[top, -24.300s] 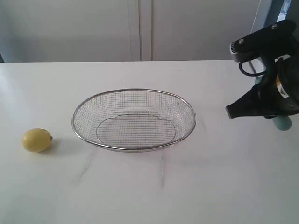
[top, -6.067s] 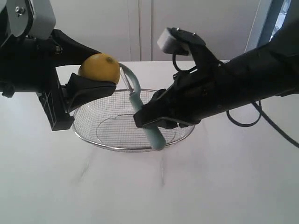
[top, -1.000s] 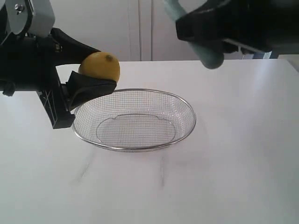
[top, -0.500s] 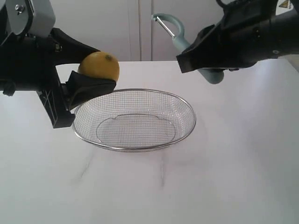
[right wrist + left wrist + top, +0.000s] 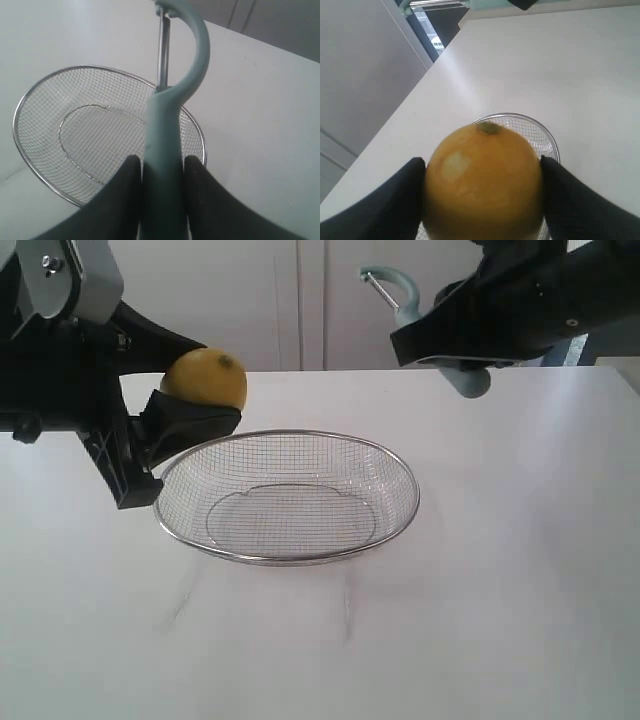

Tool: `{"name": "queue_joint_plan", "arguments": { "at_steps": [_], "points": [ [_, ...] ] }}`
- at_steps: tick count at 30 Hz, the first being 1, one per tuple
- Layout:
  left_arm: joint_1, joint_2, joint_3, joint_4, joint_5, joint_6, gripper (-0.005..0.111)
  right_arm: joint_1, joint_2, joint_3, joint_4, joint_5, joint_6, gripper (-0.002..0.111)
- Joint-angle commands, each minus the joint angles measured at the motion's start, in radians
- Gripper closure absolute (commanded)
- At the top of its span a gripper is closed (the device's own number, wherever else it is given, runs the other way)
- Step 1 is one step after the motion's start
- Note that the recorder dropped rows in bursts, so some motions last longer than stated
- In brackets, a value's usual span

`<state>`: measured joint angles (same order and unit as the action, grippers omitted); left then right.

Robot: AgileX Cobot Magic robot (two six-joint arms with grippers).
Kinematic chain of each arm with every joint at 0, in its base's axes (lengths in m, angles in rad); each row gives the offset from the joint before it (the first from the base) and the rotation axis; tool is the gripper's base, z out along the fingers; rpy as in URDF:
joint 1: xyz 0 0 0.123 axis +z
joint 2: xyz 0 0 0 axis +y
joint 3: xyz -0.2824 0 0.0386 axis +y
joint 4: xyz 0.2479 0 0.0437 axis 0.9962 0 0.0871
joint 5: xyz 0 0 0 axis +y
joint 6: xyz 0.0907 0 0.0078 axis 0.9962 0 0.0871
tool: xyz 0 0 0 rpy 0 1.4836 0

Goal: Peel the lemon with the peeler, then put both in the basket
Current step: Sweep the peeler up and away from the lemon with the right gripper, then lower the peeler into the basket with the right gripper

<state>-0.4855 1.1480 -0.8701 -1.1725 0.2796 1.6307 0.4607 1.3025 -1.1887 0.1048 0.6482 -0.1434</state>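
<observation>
Lemon (image 5: pixel 205 380) pinched by left gripper (image 5: pixel 482 172), peeler (image 5: pixel 165 115) by right gripper (image 5: pixel 161 170), basket (image 5: pixel 390 480) seemingly below between them

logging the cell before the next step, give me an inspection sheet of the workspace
surface: white table, plain
job's things: small yellow oval lemon and slim teal-handled peeler, both held off the table; oval silver wire-mesh basket on the table, nothing in it
clutter: nothing seen
grippers: left claw shut on the lemon; right claw shut on the peeler's handle
cables: nothing seen
surroundings: pale panelled wall behind the table
</observation>
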Motion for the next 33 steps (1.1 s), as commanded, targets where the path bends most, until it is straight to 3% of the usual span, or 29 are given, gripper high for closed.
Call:
{"name": "queue_joint_plan", "arguments": {
  "at_steps": [1, 33],
  "points": [
    [-0.004, 0.024, 0.002, -0.022, 0.000, -0.004, 0.107, -0.006, 0.049, -0.011, -0.005, -0.047, -0.015, 0.108],
    [-0.004, 0.049, 0.002, -0.022, 0.008, -0.072, 0.107, -0.038, 0.457, -0.011, 0.040, -0.298, -0.118, 0.108]
  ]
}}
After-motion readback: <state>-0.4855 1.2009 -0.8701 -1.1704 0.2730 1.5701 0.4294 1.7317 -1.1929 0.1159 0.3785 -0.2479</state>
